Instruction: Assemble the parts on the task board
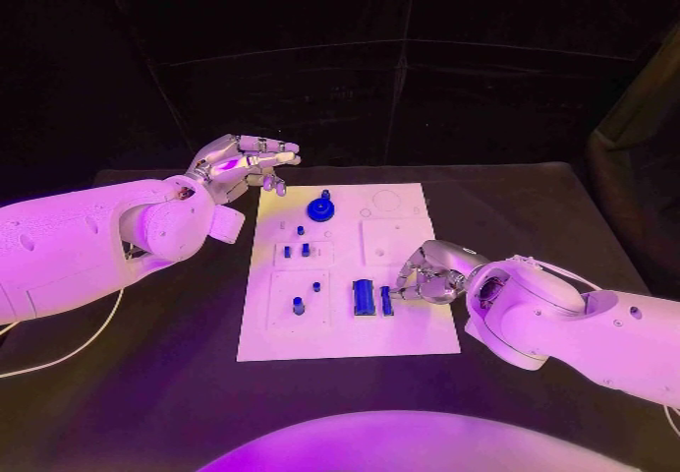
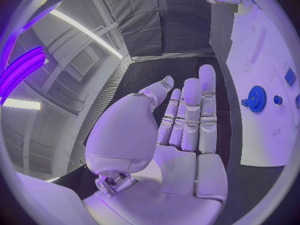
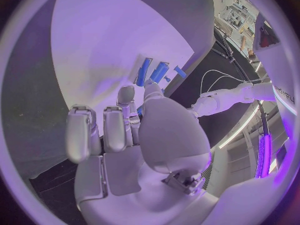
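Left hand (image 1: 244,160): empty, fingers apart, above the tabletop (image 1: 538,211) beside the board's far corner.
Right hand (image 1: 429,273): fingertips at the long blue parts (image 1: 372,297); grip unclear.
Board (image 1: 347,339): mid-tabletop, with a blue gear (image 1: 321,208).

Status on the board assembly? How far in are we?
Early. Looks done: the blue gear stands at the task board's far end. In progress: the right robot hand has its fingertips at the blue bars; a grip is unclear. The left robot hand hovers open off the board. Small blue pieces still loose.
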Controlling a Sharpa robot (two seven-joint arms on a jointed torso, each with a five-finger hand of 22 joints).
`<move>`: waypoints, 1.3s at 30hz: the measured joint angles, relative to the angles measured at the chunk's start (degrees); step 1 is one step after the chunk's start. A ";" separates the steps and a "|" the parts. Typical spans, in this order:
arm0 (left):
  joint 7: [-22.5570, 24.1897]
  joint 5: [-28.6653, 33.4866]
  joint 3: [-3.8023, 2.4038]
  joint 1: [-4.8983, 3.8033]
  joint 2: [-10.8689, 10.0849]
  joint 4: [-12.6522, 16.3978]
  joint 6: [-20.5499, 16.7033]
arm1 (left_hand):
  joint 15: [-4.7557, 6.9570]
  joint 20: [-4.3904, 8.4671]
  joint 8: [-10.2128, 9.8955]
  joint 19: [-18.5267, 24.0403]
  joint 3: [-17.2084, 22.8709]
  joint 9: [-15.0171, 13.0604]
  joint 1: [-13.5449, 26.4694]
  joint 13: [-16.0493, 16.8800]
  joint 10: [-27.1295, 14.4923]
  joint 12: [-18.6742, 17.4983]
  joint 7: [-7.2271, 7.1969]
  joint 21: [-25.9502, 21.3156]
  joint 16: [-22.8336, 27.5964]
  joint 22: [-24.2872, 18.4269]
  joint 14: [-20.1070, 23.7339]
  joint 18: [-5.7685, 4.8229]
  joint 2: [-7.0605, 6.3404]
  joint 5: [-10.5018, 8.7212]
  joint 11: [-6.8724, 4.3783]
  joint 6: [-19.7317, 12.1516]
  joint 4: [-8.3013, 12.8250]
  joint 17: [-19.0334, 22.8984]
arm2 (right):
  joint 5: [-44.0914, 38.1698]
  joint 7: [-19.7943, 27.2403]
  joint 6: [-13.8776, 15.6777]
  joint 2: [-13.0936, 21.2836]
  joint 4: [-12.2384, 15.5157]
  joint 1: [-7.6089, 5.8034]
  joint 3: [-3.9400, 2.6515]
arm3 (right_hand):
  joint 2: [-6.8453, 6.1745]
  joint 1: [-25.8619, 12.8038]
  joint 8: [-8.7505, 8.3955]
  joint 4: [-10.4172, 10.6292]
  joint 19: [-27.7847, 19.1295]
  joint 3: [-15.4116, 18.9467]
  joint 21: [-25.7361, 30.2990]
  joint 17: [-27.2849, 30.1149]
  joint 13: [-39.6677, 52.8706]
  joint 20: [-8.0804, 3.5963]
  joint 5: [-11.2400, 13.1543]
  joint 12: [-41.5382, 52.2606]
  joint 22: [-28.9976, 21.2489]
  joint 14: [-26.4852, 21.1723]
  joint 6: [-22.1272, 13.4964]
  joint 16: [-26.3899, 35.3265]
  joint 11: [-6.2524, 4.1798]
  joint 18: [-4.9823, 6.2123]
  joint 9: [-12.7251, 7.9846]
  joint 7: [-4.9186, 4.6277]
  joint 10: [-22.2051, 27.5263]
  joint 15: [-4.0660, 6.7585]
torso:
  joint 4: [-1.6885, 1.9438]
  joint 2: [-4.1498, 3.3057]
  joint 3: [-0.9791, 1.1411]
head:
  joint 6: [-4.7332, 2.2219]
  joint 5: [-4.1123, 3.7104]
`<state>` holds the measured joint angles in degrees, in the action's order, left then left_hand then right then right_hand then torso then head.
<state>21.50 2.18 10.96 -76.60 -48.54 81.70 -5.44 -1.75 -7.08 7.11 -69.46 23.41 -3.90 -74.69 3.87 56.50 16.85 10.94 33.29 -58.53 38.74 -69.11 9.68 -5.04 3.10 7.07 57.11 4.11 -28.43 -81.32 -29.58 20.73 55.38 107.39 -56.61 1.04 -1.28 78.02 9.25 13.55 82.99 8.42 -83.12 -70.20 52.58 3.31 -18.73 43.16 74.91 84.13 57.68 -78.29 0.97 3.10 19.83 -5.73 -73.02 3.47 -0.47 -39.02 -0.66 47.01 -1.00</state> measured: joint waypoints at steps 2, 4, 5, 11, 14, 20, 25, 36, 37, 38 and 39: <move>-0.01 0.00 0.00 0.00 0.00 -0.03 0.00 | 0.00 0.00 0.00 0.00 0.00 0.00 0.00 0.00 0.00 0.00 0.00 0.00 0.00 0.00 0.00 0.00 0.00 0.00 0.00 0.00 0.00 0.00 | -0.66 2.07 0.94 0.34 0.00 0.00 0.00 | 1.08 4.07 -1.26 -1.93 -0.07 -1.64 0.00 0.00 -0.44 0.07 3.43 -0.44 0.00 -0.25 -1.93 0.00 0.48 0.00 -1.03 -0.81 0.49 -0.55 | 0.00 0.03 0.00 | -0.05 -0.06; -0.01 0.00 0.00 0.00 0.02 -0.04 0.01 | 0.00 0.00 0.00 0.00 0.00 0.00 0.00 0.00 0.00 0.00 0.00 0.00 0.00 0.00 0.00 0.00 0.00 0.00 0.00 0.00 0.00 0.00 | -1.29 3.87 1.50 0.49 -0.09 0.00 0.00 | 1.91 7.11 -2.02 -3.50 -0.27 -3.21 0.00 -0.07 -0.58 0.27 6.66 -0.44 0.00 -0.09 -2.64 0.00 0.70 0.00 -1.90 -1.38 0.70 -0.71 | 0.00 0.03 0.00 | -0.07 -0.07; -0.01 0.00 0.00 0.00 0.03 -0.04 0.01 | 0.00 0.00 0.00 0.00 0.00 0.00 0.00 0.00 0.00 0.00 0.00 0.00 0.00 0.00 0.00 0.00 0.00 0.00 0.00 0.00 0.00 0.00 | -1.63 4.68 1.68 0.51 -0.16 0.00 0.00 | 2.09 8.10 -2.33 -4.07 -0.27 -3.78 0.00 -0.11 -0.63 0.27 7.31 -0.44 0.00 -0.09 -2.82 0.00 0.77 0.00 -2.24 -1.56 0.77 -0.71 | 0.00 0.03 0.00 | -0.10 -0.08; -0.03 0.00 0.00 0.00 0.06 -0.09 0.02 | 0.00 0.00 0.00 0.00 0.00 0.00 0.00 0.00 0.00 0.00 0.00 0.00 0.00 0.00 0.00 0.00 0.00 0.00 0.00 0.00 0.00 0.00 | -3.56 8.30 1.54 -0.08 -0.99 0.00 0.00 | 2.06 10.79 -3.51 -5.80 -0.58 -6.74 0.26 -0.11 -1.23 0.58 5.97 -0.93 0.00 -0.10 -2.90 0.00 1.19 0.00 -4.41 -1.64 1.18 -1.13 | -0.01 0.03 0.00 | -0.15 -0.14; -0.03 0.00 0.00 0.00 0.06 -0.09 0.02 | 0.00 0.00 0.00 0.00 0.00 0.00 0.00 0.00 0.00 0.00 0.00 0.00 0.00 0.01 0.00 0.00 0.00 0.00 0.00 0.00 0.00 0.00 | -4.25 9.24 0.89 -0.46 -1.32 0.00 0.00 | 1.96 10.89 -4.15 -5.98 -0.57 -8.57 0.25 -0.11 -1.88 0.58 4.69 -1.88 0.00 -0.10 -2.51 -0.01 1.18 -0.01 -5.44 -1.71 1.80 -1.13 | -0.01 -0.01 0.00 | -0.07 -0.14; -0.06 0.00 0.00 0.00 0.01 -0.09 0.02 | 0.00 0.00 0.00 0.00 0.00 0.00 0.00 0.00 0.00 0.00 0.00 0.00 0.00 0.01 0.00 0.00 0.00 0.00 0.00 0.00 0.00 -0.01 | -5.15 10.34 -0.91 -0.90 -1.77 0.00 0.02 | 1.32 11.27 -5.05 -5.89 -0.57 -12.74 0.25 -0.30 -2.70 0.58 1.38 -2.43 0.00 -0.10 -0.57 -0.01 1.18 0.00 -7.48 -1.67 1.80 -1.13 | 0.01 -0.04 0.01 | 0.18 0.01; -0.07 0.00 0.00 0.00 0.01 -0.10 0.02 | 0.00 0.00 0.00 0.00 0.00 0.00 0.00 0.00 0.00 0.00 0.00 0.00 0.00 0.01 0.00 0.00 0.00 0.00 0.00 0.00 0.00 -0.01 | -5.53 10.51 -2.46 -1.00 -1.97 0.01 0.02 | -0.41 9.54 -5.31 -5.36 -0.57 -16.56 0.25 -0.46 -2.83 0.58 1.38 -2.43 0.00 -0.10 1.28 -0.01 1.18 0.00 -9.03 -1.47 1.80 -1.13 | 0.01 -0.02 -0.01 | 0.31 0.08; -0.09 0.00 0.01 0.00 -0.01 -0.11 0.02 | 0.00 0.00 0.00 0.00 0.00 0.00 0.00 0.01 0.00 0.22 0.00 0.00 0.00 -0.06 0.00 0.00 0.00 0.00 0.00 0.00 0.00 0.07 | -5.96 10.41 -5.09 -1.36 -2.26 -0.10 -0.09 | -2.79 7.16 -5.32 -4.72 -0.57 -20.94 0.25 -0.65 -2.84 0.57 2.00 -2.19 0.00 -0.10 2.78 -0.01 0.96 0.00 -10.88 -1.36 1.57 -1.13 | 0.01 0.05 -0.03 | 0.39 0.12; -0.10 0.00 0.01 0.00 -0.01 -0.11 0.02 | 0.00 0.00 0.00 0.00 0.00 0.00 0.00 0.00 0.00 0.22 0.00 0.00 0.00 -0.06 0.00 0.00 0.00 0.00 0.00 0.00 0.00 0.07 | -6.00 10.38 -5.22 -1.44 -2.32 -0.12 -0.10 | -2.97 6.96 -5.32 -4.72 -0.57 -21.29 0.26 -0.65 -2.91 0.57 2.07 -2.19 0.00 -0.10 2.78 -0.01 0.96 0.00 -10.96 -1.36 1.57 -1.13 | 0.01 0.05 -0.03 | 0.40 0.12; -0.10 0.00 0.01 0.00 -0.02 -0.10 0.02 | 0.00 0.00 0.00 0.00 0.00 0.00 0.00 0.00 0.00 0.22 0.00 0.00 0.00 -0.06 0.00 0.00 0.00 0.00 0.00 0.00 0.00 0.07 | -6.03 10.36 -5.30 -1.49 -2.37 -0.12 -0.11 | -3.18 6.75 -5.32 -4.70 -0.57 -21.60 0.25 -0.65 -2.94 0.57 2.29 -2.20 0.00 -0.10 2.79 -0.01 0.96 0.00 -11.06 -1.35 1.57 -1.13 | 0.01 0.05 -0.03 | 0.40 0.12; -0.10 0.00 0.01 0.00 -0.02 -0.10 0.02 | 0.00 0.00 0.00 0.00 0.00 0.00 0.00 0.01 0.00 0.22 0.00 0.00 0.00 -0.06 0.00 0.00 0.00 0.00 0.00 0.00 0.00 0.07 | -6.08 10.33 -5.34 -1.54 -2.40 -0.13 -0.11 | -3.36 6.51 -5.32 -4.64 -0.57 -21.78 0.25 -0.65 -2.94 0.57 2.45 -2.20 0.00 -0.10 2.94 -0.01 0.96 0.00 -11.20 -1.20 1.57 -1.13 | 0.01 0.05 -0.04 | 0.40 0.12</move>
<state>21.40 2.18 10.96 -76.59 -48.56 81.61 -5.42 -1.75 -7.08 7.11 -69.46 23.41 -3.90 -74.69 3.87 56.50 17.07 10.93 33.29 -58.53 38.68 -69.11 9.68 -5.04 3.10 7.06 57.12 4.11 -28.37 -87.40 -19.24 15.39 53.85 104.99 -56.74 0.93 -4.64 84.53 3.94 8.91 82.42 -13.36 -82.87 -70.85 49.64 3.88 -16.28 40.96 74.91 84.03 60.61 -78.30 1.93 3.11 8.62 -6.94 -71.44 2.34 -0.46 -38.97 -0.70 47.41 -0.88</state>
